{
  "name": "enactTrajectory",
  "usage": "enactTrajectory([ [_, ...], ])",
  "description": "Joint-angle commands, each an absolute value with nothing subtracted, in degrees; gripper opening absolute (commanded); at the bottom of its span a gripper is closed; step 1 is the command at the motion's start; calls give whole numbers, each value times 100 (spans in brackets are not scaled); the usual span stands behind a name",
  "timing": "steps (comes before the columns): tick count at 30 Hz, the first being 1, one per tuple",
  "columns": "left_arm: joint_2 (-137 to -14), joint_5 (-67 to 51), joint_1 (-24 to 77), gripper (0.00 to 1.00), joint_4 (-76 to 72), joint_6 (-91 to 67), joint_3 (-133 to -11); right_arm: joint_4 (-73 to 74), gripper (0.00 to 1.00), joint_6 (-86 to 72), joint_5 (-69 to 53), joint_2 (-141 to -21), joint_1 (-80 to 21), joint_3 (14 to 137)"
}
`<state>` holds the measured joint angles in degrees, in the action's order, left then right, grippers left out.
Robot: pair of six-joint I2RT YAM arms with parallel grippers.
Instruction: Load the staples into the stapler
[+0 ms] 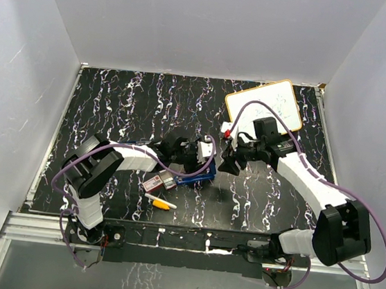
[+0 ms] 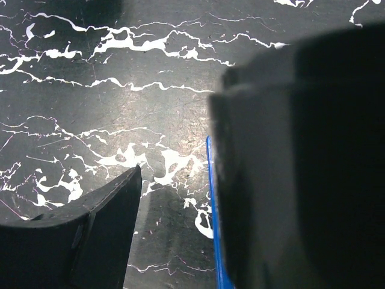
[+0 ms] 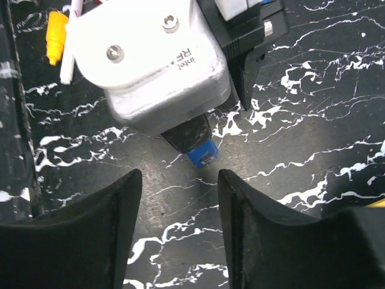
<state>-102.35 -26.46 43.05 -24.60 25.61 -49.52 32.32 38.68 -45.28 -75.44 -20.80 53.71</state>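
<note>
Left pincer (image 1: 203, 165) parted over the blue stapler (image 1: 198, 176), grip impossible to tell, right pincer (image 3: 179, 180) open and empty at its two o'clock, staples box (image 1: 155, 181) on the table (image 1: 113, 107) at the stapler's seven o'clock

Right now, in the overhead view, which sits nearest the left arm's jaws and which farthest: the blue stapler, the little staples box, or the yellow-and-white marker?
1. Blue stapler, right at the jaws.
2. Staples box, to their left on the table.
3. Marker, farther off, toward the near edge.
</note>
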Motion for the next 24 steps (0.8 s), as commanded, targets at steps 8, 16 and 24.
enactTrajectory([
  [8, -10097, -2853, 4359, 60, -1885, 2881, -4781, 1647, 74, 3482, -5462, -8056, -2107, 5036],
  [16, -10055, -2947, 4351, 60, -1885, 2961, -4759, 666, 72, 3089, -5655, -8386, -2171, 4684],
  [24, -10003, -3031, 4351, 60, -1886, 3008, -4742, 589, 61, 3223, -5820, -8759, -2219, 4872],
])
